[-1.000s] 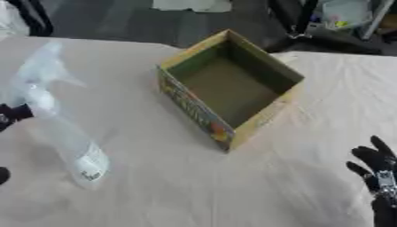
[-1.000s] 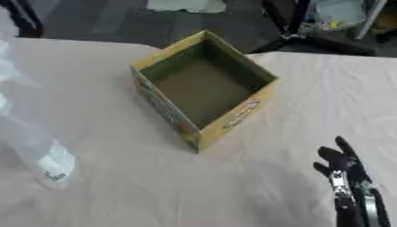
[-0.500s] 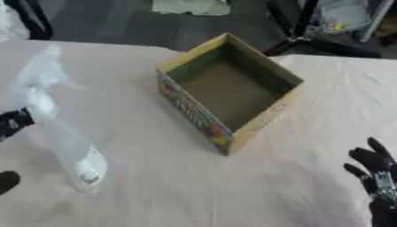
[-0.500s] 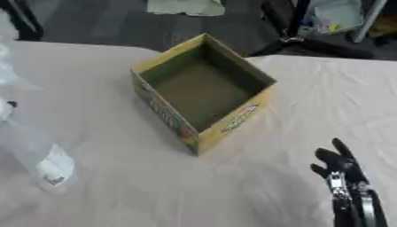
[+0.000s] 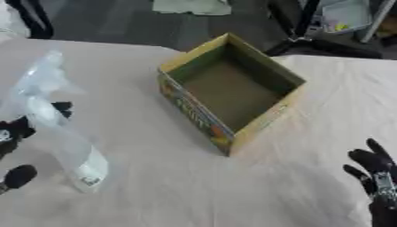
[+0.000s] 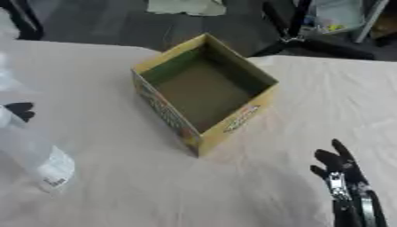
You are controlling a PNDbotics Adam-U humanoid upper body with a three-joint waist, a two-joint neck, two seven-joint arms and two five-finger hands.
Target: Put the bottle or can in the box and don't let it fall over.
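The clear spray bottle [image 5: 58, 128] is standing tilted near the counter's [image 5: 155, 186] left edge, with the left robot hand [image 5: 23, 128] open round it. The open box [image 5: 229, 91] is sitting mid-counter, apart. The right robot hand [image 6: 345, 177] is resting near the counter's lower right corner, fingers spread and straight.

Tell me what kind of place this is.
Probably a lab or workshop: a cloth-covered table holds only an open cardboard box and a clear spray bottle, with chair legs on dark flooring behind.

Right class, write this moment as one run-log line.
left hand: open around spray bottle | bottle: upright, left of box | box: open, empty | right hand: open, idle
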